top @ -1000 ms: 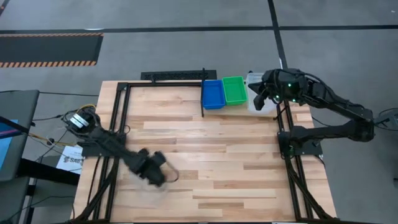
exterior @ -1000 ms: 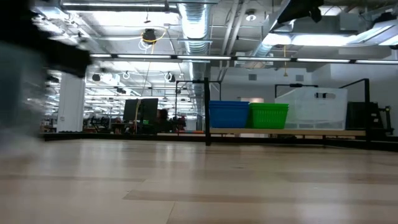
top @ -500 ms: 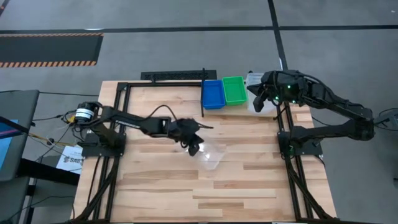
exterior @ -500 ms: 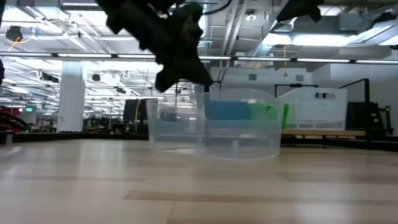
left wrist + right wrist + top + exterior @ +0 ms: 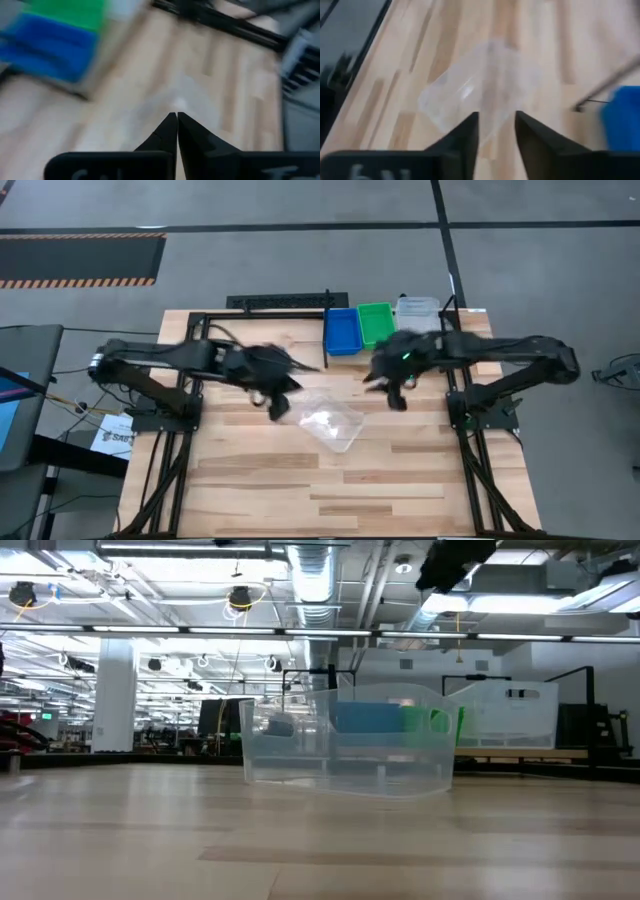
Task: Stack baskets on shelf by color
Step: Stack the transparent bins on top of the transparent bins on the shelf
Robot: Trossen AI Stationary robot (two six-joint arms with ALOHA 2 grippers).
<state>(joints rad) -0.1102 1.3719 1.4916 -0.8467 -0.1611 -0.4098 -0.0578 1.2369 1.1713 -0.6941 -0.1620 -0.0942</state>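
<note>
Clear basket (image 5: 331,422): see-through, shallow, lies loose and askew mid-bench (image 5: 300,490), touched by neither tool.
Shelf (image 5: 460,752): along the bench's far edge, carrying a blue basket (image 5: 342,331), a green basket (image 5: 376,325) and a clear stack (image 5: 418,312) side by side.
Left tool (image 5: 278,406): just beside the loose basket, fingers pressed together, holding nothing.
Right tool (image 5: 396,395): near the basket's other side, fingers parted, empty.
</note>
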